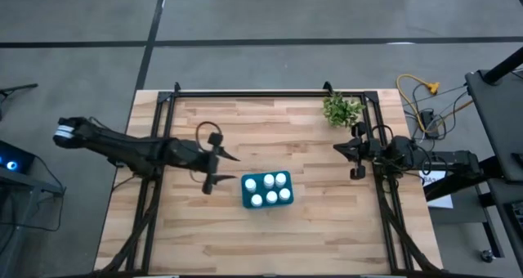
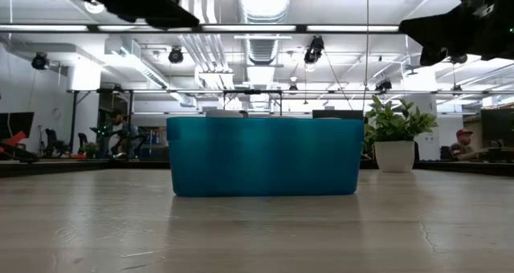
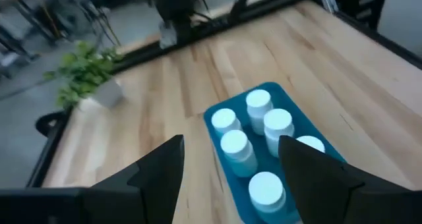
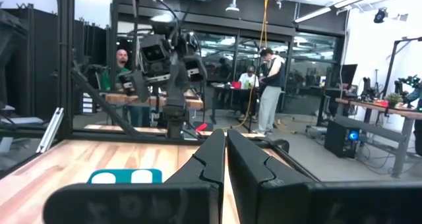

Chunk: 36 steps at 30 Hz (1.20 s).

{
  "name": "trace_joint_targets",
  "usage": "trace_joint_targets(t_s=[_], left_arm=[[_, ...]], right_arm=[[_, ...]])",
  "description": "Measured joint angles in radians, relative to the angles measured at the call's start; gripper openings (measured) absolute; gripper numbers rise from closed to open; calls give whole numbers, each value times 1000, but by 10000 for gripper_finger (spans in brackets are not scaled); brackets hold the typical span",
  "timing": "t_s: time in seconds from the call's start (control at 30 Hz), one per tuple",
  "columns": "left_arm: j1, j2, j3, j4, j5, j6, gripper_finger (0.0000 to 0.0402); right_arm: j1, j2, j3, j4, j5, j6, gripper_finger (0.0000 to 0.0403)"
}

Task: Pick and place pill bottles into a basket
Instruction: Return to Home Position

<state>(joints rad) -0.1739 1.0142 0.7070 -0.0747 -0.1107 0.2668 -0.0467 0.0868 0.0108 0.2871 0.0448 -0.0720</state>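
Taking the high view as the dial, with the basket at its centre, the left arm reaches in from 9 o'clock. The left gripper hangs high above the table to the basket's left, its fingers spread wide with nothing between them. The basket sits a little toward 6 o'clock of the table's middle. All six pill bottles stand upright inside it in two rows of three, caps up, and no bottle shows on the bare wood. The sorting therefore looks finished, and what remains is the retreat. Judging from this, the left arm is already clear and can swing straight back toward 9 o'clock. The low view suggests its fingers are above the rim, and the gripper is high enough that a flat sideways pull would not nudge the basket. Its fingers can be left apart, since closing them gains nothing. At 1 o'clock stands the small plant, well apart from the basket. At about 2 o'clock, by the table's edge, the right gripper waits with its fingers pressed together on nothing. It needs little more than a short, slow tuck away from the plant and the frame rail.
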Motion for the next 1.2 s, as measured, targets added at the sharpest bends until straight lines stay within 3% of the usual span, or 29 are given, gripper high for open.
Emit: trace_joint_targets(t_s=[0.57, 0.93, 1.2], left_arm=[[104, -458, -472, 439, -52, 0, 228], [122, -718, -656, 587, 1, -24, 228], [122, -927, -698, 540, 5, -25, 228]], right_arm=[[0, 0, 0, 3, 3, 8, 8], [0, 2, 0, 2, 3, 5, 8], [0, 2, 0, 1, 4, 1, 8]])
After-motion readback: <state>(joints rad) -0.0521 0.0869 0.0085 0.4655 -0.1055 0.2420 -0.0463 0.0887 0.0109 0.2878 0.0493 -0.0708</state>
